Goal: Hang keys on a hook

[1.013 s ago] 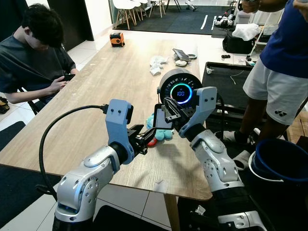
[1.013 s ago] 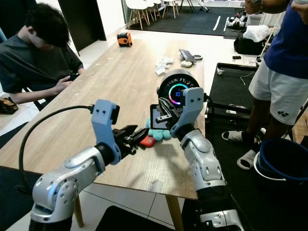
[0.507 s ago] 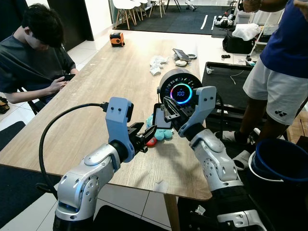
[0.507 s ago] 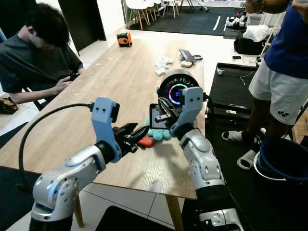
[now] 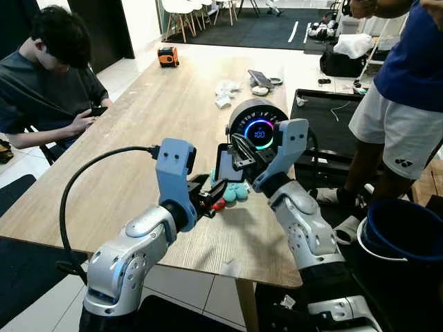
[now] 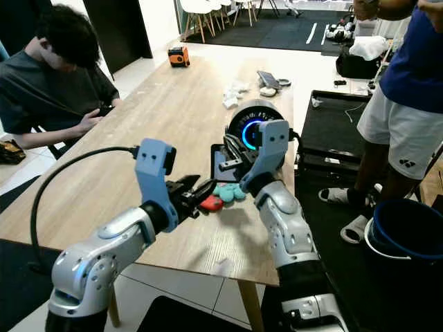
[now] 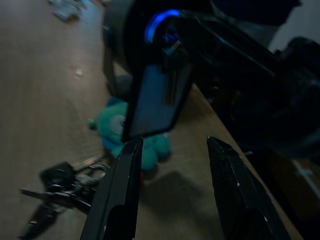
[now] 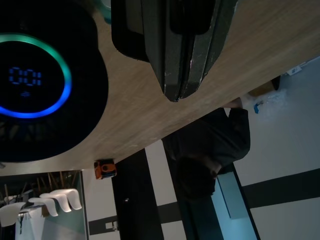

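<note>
A key bunch [image 7: 65, 182] lies on the wooden table [image 5: 138, 138], joined to a teal plush charm [image 5: 236, 192] and a red tag [image 6: 211, 203]. My left gripper [image 5: 211, 197] hovers open just short of them, one finger [image 7: 120, 190] nearest the keys. Just above the plush, my right gripper [image 5: 240, 153] is shut on a dark flat plate [image 5: 226, 164]. In the right wrist view that gripper's fingers [image 8: 182, 60] are pressed together beside the plate [image 8: 132, 35]. I cannot make out a hook on the plate.
A round black device with a glowing blue-green ring [image 5: 259, 129] stands right behind the plate. A person sits at the table's left [image 5: 55, 76]; another stands at the right [image 5: 401, 104]. A blue bucket [image 5: 408, 235] sits on the floor; crumpled paper [image 5: 225, 93] lies farther up the table.
My left gripper has crept forward, closer to the red tag and keys. The right gripper and its plate have shifted slightly left and up.
</note>
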`<state>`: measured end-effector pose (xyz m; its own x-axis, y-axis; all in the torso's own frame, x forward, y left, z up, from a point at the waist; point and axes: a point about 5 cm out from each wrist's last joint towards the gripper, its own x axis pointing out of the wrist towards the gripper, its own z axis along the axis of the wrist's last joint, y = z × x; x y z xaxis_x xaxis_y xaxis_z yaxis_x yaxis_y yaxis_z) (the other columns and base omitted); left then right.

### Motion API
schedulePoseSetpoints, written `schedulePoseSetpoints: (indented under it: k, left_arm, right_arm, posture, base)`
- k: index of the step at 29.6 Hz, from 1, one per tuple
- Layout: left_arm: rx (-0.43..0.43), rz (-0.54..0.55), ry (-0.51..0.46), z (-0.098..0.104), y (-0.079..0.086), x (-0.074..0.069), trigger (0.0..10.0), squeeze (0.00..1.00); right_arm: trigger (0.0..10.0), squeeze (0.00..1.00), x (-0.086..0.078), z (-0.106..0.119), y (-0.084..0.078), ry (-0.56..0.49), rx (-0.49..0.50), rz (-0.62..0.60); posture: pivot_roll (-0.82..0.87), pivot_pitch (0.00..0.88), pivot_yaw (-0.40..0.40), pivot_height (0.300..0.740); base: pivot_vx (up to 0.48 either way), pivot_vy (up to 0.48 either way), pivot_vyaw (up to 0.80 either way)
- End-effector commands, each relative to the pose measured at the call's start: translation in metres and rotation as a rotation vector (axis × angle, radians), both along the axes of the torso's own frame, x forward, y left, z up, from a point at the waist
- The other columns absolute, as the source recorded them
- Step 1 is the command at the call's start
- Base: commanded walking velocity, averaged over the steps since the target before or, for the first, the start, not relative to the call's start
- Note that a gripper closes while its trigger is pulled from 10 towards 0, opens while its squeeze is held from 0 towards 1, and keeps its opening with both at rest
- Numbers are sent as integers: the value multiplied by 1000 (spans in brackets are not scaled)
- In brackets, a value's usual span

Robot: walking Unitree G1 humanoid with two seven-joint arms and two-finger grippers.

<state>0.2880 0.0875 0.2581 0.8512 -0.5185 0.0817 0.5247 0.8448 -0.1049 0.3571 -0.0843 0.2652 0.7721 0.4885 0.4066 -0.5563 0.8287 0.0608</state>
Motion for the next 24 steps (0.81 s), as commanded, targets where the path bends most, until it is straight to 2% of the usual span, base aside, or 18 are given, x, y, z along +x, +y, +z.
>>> schedulePoseSetpoints:
  k: [1, 4, 11, 13, 17, 24]
  left_arm:
    - [-10, 17, -7, 1, -2, 2, 10000, 0]
    - [-39, 105, -52, 9, 3, 8, 10000, 0]
    - [-156, 126, -72, 20, 4, 8, 10000, 0]
    - [-181, 118, -65, 20, -1, 7, 10000, 0]
    - [-176, 108, -64, 18, -7, 4, 10000, 0]
    - [-147, 123, -82, 17, -8, 4, 10000, 0]
  right_arm:
    - [10000, 0, -1, -1, 6, -2, 0, 22]
    - [10000, 0, -2, -3, 9, 12, 2, 52]
    - [10000, 0, -5, -9, 9, 26, -23, 68]
    - [10000, 0, -3, -10, 8, 42, 16, 71]
    - [10000, 0, -2, -9, 11, 55, 60, 108]
    - [10000, 0, -7, -4, 22, 24, 28, 185]
  posture:
    - [122, 183, 46, 740]
    - [123, 183, 43, 740]
    - [112, 182, 44, 740]
    - [111, 183, 46, 740]
    - [114, 183, 44, 740]
    - [119, 180, 38, 740]
  base:
    - [0, 0, 0]
    - [0, 0, 0]
    - [0, 0, 0]
    - [0, 0, 0]
    - [0, 0, 0]
    - [0, 0, 0]
